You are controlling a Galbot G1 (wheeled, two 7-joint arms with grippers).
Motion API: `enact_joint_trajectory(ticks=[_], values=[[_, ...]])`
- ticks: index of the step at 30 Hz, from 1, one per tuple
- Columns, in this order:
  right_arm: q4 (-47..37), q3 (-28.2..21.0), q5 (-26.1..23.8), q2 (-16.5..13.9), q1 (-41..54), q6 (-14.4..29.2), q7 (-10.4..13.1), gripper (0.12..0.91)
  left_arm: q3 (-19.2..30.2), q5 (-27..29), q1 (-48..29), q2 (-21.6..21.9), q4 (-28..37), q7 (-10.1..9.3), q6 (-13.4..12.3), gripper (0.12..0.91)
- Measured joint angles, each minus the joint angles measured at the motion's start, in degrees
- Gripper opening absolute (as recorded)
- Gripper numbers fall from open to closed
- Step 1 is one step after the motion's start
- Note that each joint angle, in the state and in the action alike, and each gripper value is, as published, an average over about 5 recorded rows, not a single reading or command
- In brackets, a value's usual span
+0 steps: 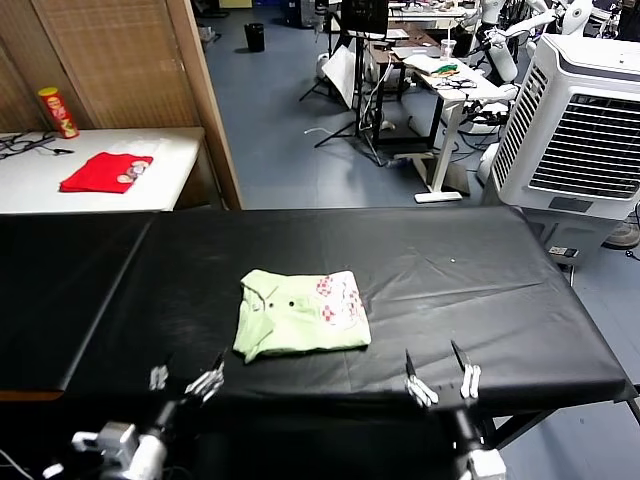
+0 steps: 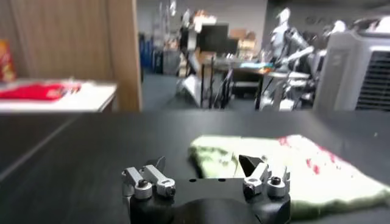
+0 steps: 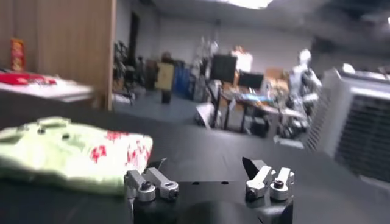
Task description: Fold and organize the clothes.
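Black tabletop (image 1: 480, 270) carries the folded green shirt (image 1: 300, 313); my left gripper (image 1: 186, 377) and right gripper (image 1: 440, 378) hover wide, empty; folding looks finished, tidying placement remains

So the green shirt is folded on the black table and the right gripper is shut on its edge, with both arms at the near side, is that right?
Not quite. The right gripper is open and holds nothing; the head view shows it apart from the shirt, at the black table's near edge. The rest stands: the shirt lies folded, and the left gripper is also at the near side.
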Motion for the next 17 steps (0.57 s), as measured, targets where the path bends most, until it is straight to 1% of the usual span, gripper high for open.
enact_joint_trajectory(ticks=[5, 10, 13, 17], values=[[4.8, 0.1, 1.5, 0.3, -8.0, -4.7, 1.7, 0.798, -2.7, -0.3, 5.6, 0.1, -1.2, -1.37, 2.1, 0.798], [9.6, -0.4, 5.6, 0.9, -13.1, -10.2, 4.4, 0.798, -5.0, -1.6, 9.5, 0.2, -2.5, -1.4, 4.0, 0.798], [11.5, -0.5, 6.9, 1.1, -14.7, -11.8, 4.7, 0.798, -5.8, -2.1, 10.8, 0.1, -3.2, -1.29, 4.4, 0.798], [12.5, -0.5, 7.3, 1.2, -15.6, -12.3, 4.7, 0.798, -6.0, -2.1, 11.5, -0.2, -3.8, -1.29, 4.8, 0.798]])
